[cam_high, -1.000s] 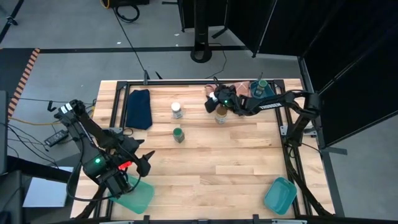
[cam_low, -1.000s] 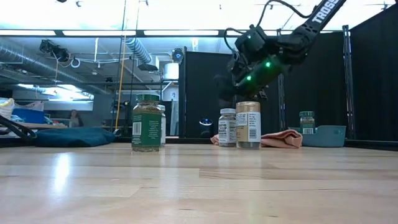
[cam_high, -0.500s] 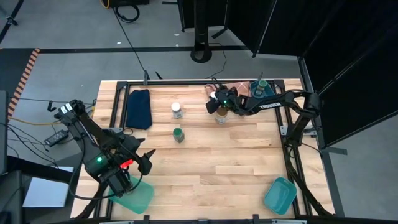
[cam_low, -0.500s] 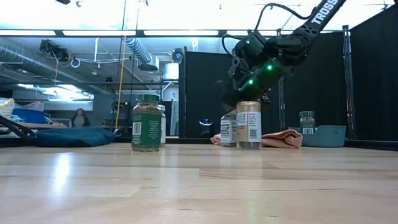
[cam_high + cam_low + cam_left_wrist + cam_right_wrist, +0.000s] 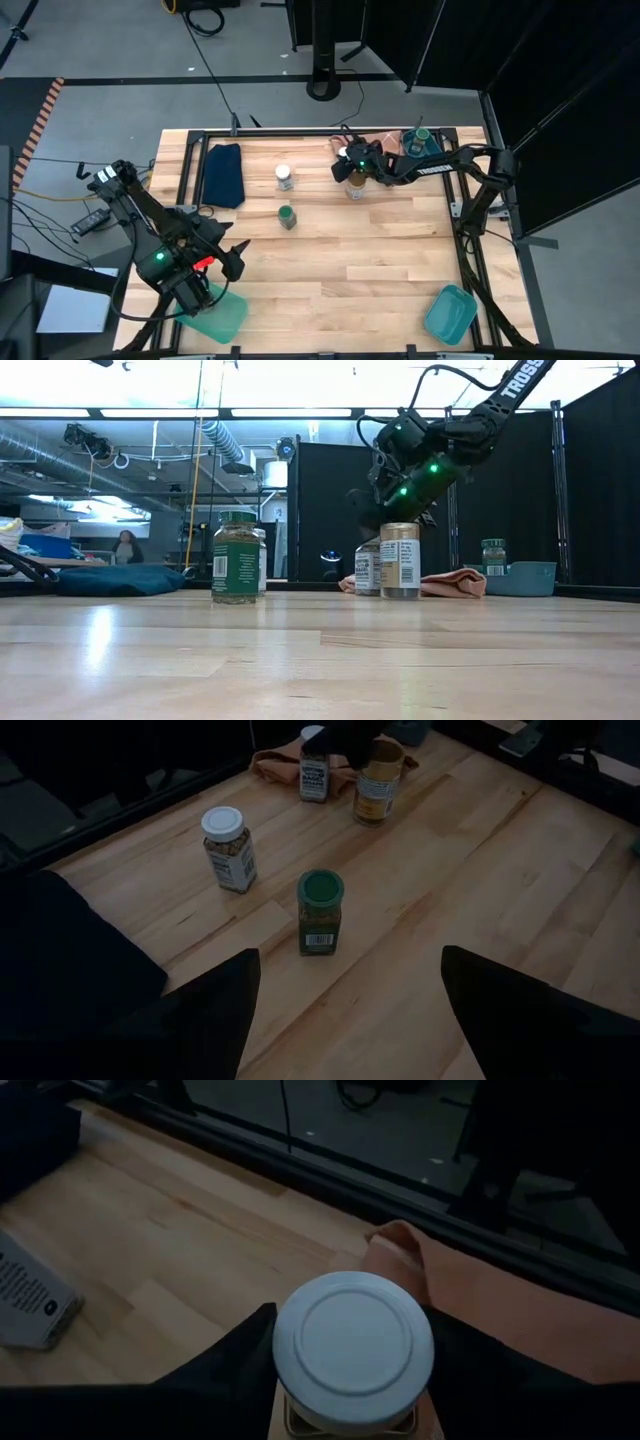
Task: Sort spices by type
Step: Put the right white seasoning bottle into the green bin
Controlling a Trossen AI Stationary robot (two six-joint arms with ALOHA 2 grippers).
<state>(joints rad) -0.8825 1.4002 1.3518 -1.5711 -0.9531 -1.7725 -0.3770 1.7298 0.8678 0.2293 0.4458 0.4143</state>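
From above, we see the right gripper (image 5: 349,170) over the far jars, the left gripper (image 5: 232,258) idle and wide; wrist view: its fingers (image 5: 235,1370) straddle the white-lidded spice jar (image 5: 352,1350) beside the orange cloth (image 5: 500,1305) on the desk (image 5: 150,1240), contact unclear.

High view straight down; low view table-level; wrist views close; all share table (image 5: 380,250).

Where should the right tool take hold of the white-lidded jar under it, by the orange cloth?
Grip the white-lidded jar just below its round lid, coming in at a slant from above. It stands upright, and the right tool already straddles it. The orange cloth and tan-lidded jar crowd its sides, so a sideways approach looks riskier.
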